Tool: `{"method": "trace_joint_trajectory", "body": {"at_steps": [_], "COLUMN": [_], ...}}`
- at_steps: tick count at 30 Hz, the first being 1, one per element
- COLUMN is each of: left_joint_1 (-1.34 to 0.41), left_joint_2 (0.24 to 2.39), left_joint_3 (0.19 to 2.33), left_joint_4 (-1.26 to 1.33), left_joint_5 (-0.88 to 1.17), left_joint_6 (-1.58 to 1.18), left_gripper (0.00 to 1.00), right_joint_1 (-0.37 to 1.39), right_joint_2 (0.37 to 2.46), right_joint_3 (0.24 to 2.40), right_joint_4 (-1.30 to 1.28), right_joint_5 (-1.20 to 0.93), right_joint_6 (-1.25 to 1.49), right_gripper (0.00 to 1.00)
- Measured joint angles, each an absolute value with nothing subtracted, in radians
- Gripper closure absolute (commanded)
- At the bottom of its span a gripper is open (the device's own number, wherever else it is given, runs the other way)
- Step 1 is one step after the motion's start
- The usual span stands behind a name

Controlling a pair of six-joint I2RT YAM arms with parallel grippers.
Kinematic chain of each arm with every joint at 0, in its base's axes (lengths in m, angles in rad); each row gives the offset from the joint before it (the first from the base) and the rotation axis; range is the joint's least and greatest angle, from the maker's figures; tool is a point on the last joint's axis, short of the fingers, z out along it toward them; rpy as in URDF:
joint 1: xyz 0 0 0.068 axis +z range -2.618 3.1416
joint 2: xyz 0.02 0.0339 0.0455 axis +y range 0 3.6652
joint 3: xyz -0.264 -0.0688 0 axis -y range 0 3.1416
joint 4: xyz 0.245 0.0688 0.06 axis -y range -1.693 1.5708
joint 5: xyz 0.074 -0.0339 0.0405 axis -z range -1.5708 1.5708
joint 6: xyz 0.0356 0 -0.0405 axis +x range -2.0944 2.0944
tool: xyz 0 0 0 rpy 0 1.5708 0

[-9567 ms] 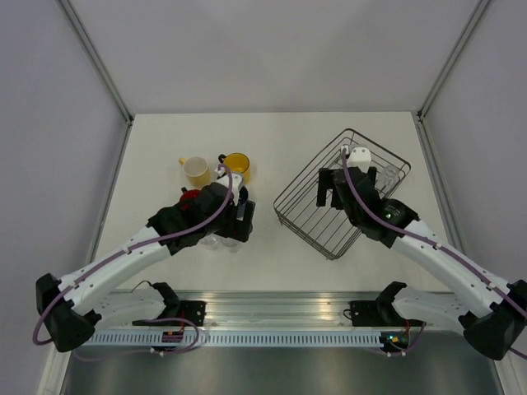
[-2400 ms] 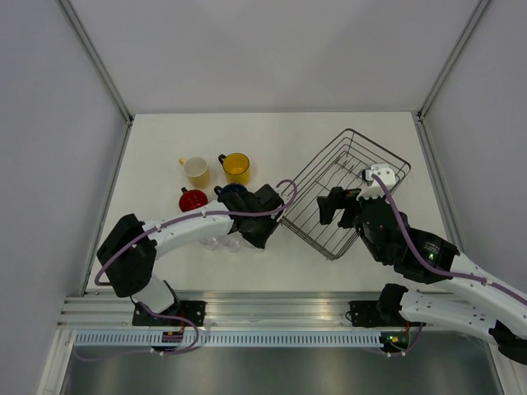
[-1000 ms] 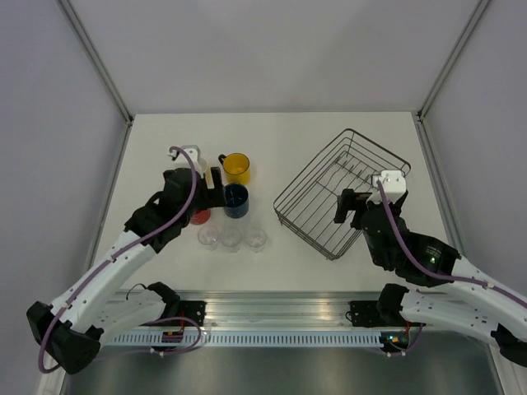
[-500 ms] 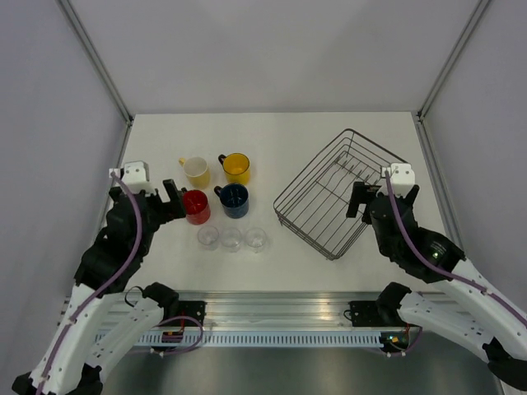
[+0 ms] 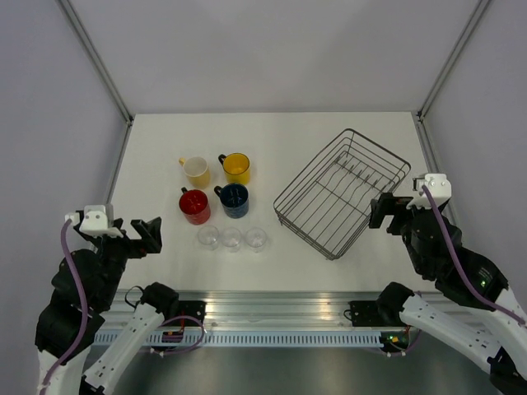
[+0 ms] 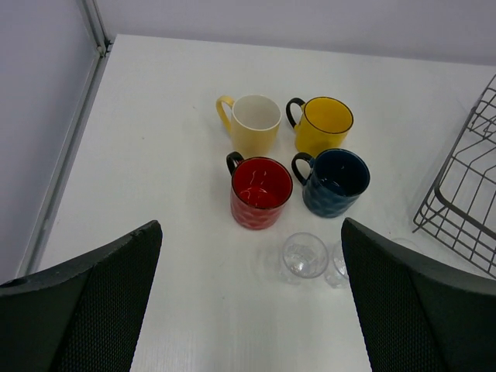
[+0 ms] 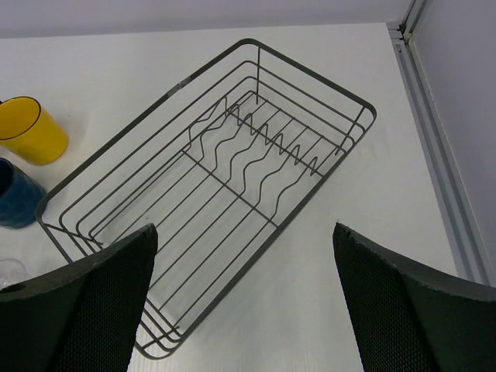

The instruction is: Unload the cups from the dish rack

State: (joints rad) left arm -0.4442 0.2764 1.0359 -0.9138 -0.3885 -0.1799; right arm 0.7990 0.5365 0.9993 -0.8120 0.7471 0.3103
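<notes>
Plan view with two wrist views, items listed from largest to smallest.

White table [image 5: 329,132], bearing everything below.

Dark wire dish rack [image 7: 310,74] on the right half of the table, set askew to its edges. Flared sides, and a row of wavy prongs along the floor. Standing clear of every cup.

Left gripper [image 6: 249,229], raised over the near left part of the table and looking down on the cups. Jaws spread wide, with nothing between them.

Right gripper [image 7: 244,228], raised just beside the near right side of the rack and looking down into it. Jaws likewise spread wide, gripping nothing.

Four mugs left of the rack, upright on the table with mouths up, set close together in a two-by-two block:
- Pale yellow mug [image 6: 256,122] at far left.
- Bright yellow mug [image 6: 325,124] at far right.
- Red mug [image 6: 261,192] at near left.
- Dark blue mug [image 6: 335,181] at near right, closest of the four to the rack yet clear of it.

Handles all turned toward the left.

Three clear glass tumblers [image 5: 232,239], smallest of all, upright in a short left-to-right row just near of the red and dark blue mugs. Close to one another and apart from the mugs, the rightmost lying between the dark blue mug and the near left corner of the rack.
</notes>
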Motion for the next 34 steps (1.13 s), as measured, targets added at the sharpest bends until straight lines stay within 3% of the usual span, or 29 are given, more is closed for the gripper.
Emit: {"method": "trace_joint_trajectory", "body": {"at_steps": [12,34], "left_joint_1": [-0.444,-0.444], "left_joint_2": [0.176,0.175], "left_joint_3": [1.108,1.108], "left_joint_4": [-1.012,-1.019], "left_joint_5": [-0.347,-0.308], "left_joint_6": [-0.163,-0.138], "left_gripper": [0.0,0.0], "right_joint_1": [0.798,0.798], "right_joint_2": [0.416,0.512], "right_joint_3": [1.016,0.995], "right_joint_4": [-0.869,-0.809], "right_joint_5": [0.735,0.713], "right_joint_6": [0.285,0.26], "right_gripper": [0.02,0.02]}}
